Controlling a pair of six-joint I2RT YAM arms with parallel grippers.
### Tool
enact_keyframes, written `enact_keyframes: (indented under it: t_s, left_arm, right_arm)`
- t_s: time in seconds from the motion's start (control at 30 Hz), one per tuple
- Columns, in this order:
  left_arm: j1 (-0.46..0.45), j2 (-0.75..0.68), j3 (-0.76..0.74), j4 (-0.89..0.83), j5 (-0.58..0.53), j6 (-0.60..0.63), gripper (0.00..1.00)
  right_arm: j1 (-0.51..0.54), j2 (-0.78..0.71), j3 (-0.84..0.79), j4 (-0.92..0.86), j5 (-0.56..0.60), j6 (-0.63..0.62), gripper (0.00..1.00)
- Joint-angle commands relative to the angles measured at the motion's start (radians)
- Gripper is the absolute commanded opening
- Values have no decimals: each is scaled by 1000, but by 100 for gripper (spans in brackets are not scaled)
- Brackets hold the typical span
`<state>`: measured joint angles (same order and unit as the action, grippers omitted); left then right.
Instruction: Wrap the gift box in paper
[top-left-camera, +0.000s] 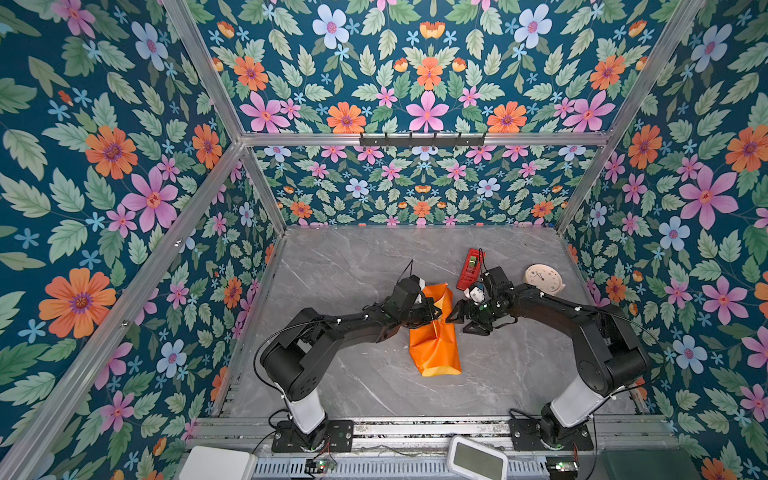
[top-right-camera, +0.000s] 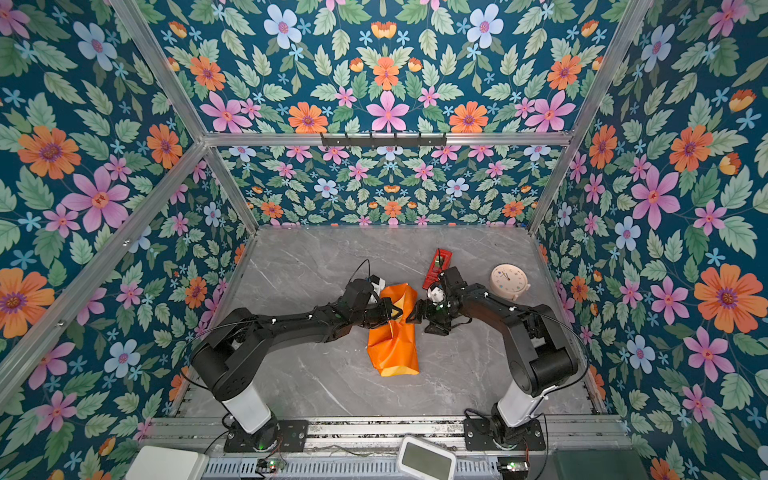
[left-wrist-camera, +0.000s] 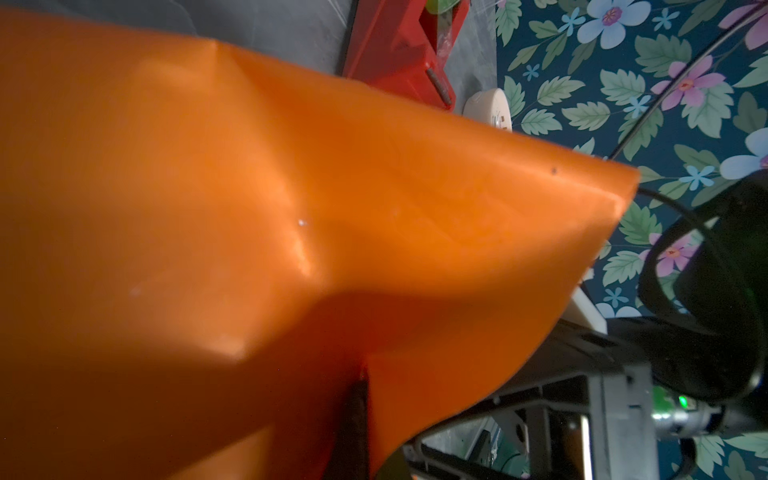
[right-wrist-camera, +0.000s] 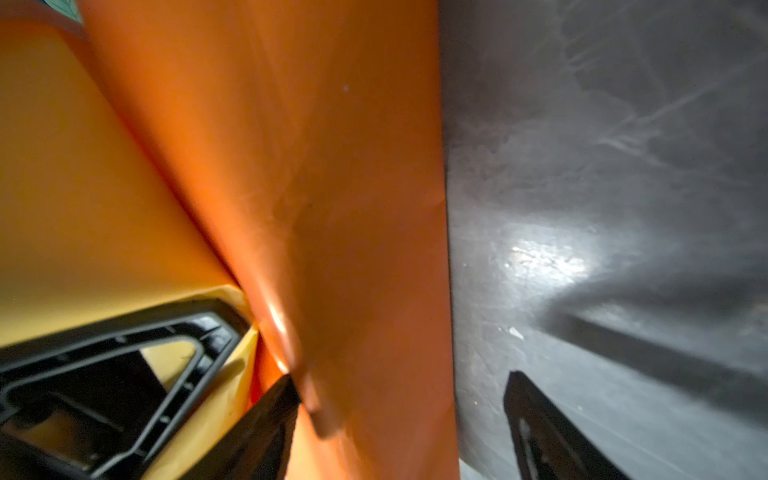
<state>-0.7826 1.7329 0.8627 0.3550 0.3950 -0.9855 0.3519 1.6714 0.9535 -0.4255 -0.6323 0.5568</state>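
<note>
- Here, the paper (top-left-camera: 434, 336) lies on the grey marbled counter (top-left-camera: 332, 270) as a crumpled, elongated bundle, glossy orange face outward. Its far end is lifted into a loose, upright fold.
- The gift box does not show in any view, and whether it is under the paper cannot be told.
- The left pincer (top-left-camera: 435, 312) is closed on the paper, nipping a fold at the bundle's raised part. In the left wrist view one dark finger (left-wrist-camera: 353, 428) pokes out where the orange sheet (left-wrist-camera: 291, 208) gathers around it.
- The right pincer (top-left-camera: 464, 324) stands open at the paper's other side, level with the left one and facing it. Both top views show its jaws spread wide (top-right-camera: 424, 323).
- In the right wrist view one finger (right-wrist-camera: 266, 428) touches a crease in the orange face (right-wrist-camera: 332, 208), while the second finger (right-wrist-camera: 540, 436) hangs over bare counter. The paper's straight edge runs between them.
- That same view shows the paper's yellow face behind the orange, with the frame of the left pincer lying against it.
- A narrow red tape dispenser (top-left-camera: 469, 270) lies on the counter just beyond the paper's far end, behind the right pincer.
- A pale round clock (top-left-camera: 542, 279) sits farther from the paper than the dispenser, on the right arm's side.
</note>
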Motion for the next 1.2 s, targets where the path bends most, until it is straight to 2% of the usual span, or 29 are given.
enact_keyframes:
  t_s: [0.0,0.1,0.37,0.6,1.17]
  left_arm:
    - [-4,11,-38,-77,21,3,0]
    - [-4,7,-62,-85,12,9,0]
    - [-4,4,-93,-91,4,9,16]
    - [-4,2,-103,-103,-2,16,23]
    - [-4,-6,-99,-159,-28,52,45]
  right_arm:
    - [4,8,0,-135,158,-8,78]
    - [5,8,11,-146,160,-12,78]
    - [4,0,24,-161,169,-16,78]
    - [5,-4,38,-177,175,-17,78]
    - [-31,-162,76,-262,278,-37,79]
